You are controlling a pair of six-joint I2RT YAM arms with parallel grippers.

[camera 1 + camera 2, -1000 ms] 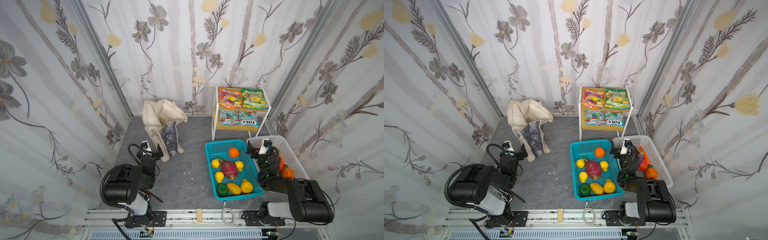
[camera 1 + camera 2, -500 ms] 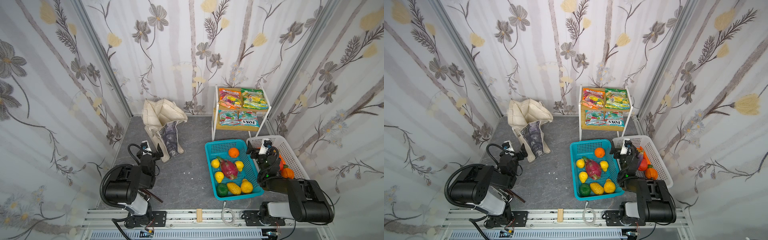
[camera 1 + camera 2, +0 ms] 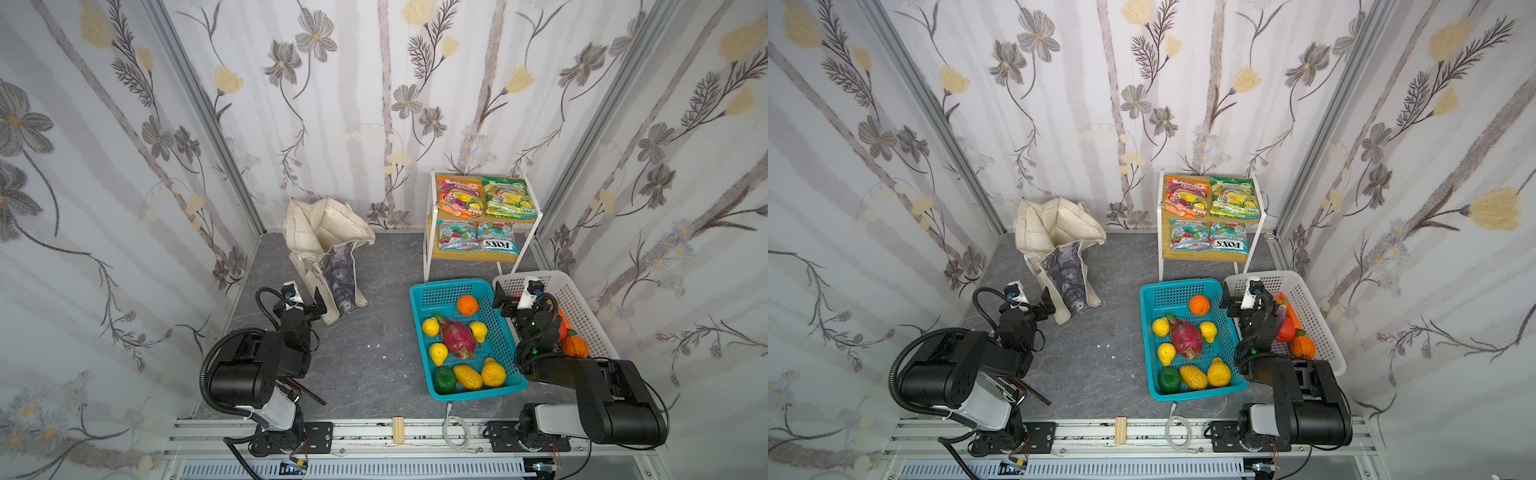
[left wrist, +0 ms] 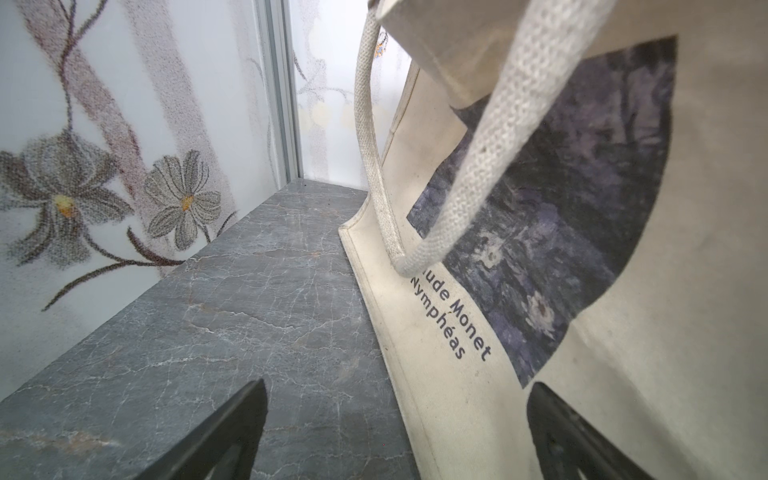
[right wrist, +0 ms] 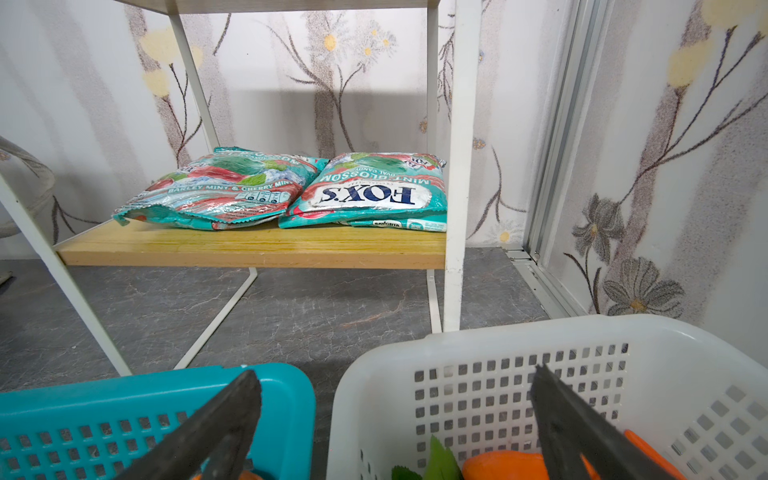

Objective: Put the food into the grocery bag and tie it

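Note:
The cream grocery bag point(image 3: 322, 232) stands open at the back left, its grey-blue print and "Monet" lettering point(image 4: 473, 328) facing my left gripper point(image 3: 306, 302). That gripper is open, close to the bag's lower corner, with nothing between its fingers. The food lies apart from the bag. A dragon fruit point(image 3: 457, 337) and small yellow fruits point(image 3: 430, 327) sit in the teal basket point(image 3: 419, 299). Orange point(image 3: 460, 196) and green point(image 3: 508, 197) snack packets lie on the shelf. My right gripper point(image 3: 519, 300) hangs open over the gap between the two baskets. A purple eggplant point(image 3: 1284, 311) peeks from behind that arm.
A white wire shelf point(image 3: 427, 245) stands at the back right, with teal candy packets point(image 5: 365, 191) on its lower board. The white basket point(image 3: 582, 307) holds orange vegetables point(image 3: 575, 345). An orange point(image 3: 468, 304) and a green fruit point(image 3: 444, 379) share the teal basket. Walls close in on three sides.

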